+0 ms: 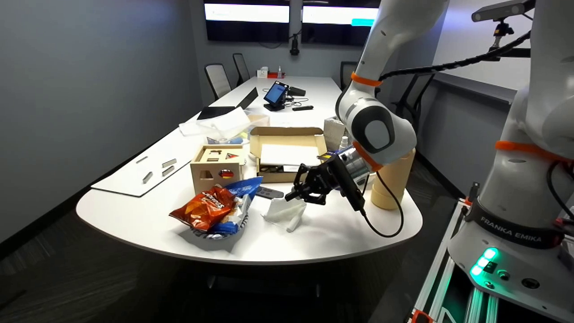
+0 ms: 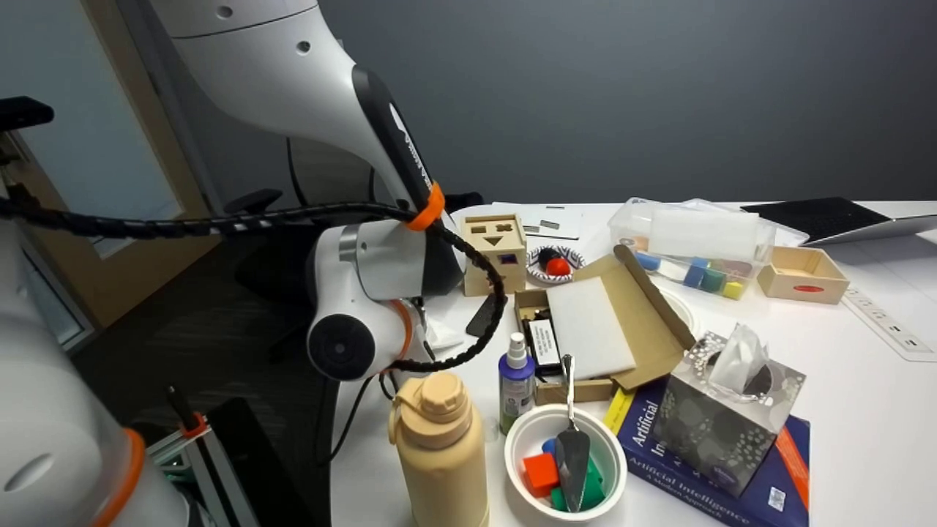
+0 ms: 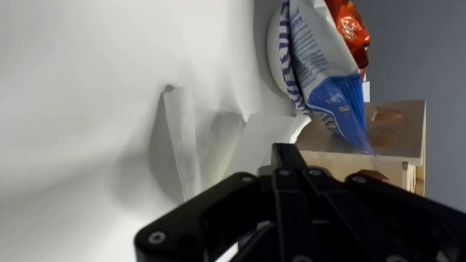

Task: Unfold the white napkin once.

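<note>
My gripper is drawn together at the white napkin; whether it pinches any, I cannot tell.

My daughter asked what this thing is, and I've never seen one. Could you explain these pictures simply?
The machine is a white robot arm ending in a black claw. Two pictures are taken from outside the robot; the third is from its wrist, looking past the claw. On the rounded end of the table lies a rumpled white napkin, which the robot is meant to unfold once. Beside it, a bowl holds an orange snack bag and a blue-and-white snack bag, with a wooden shape-sorter box close by. In an exterior view are also a beige bottle, a purple spray bottle, and a tissue box on an Artificial Intelligence textbook. The claw looks closed, right by the napkin; whether it pinches any of it, I can't tell.
</note>
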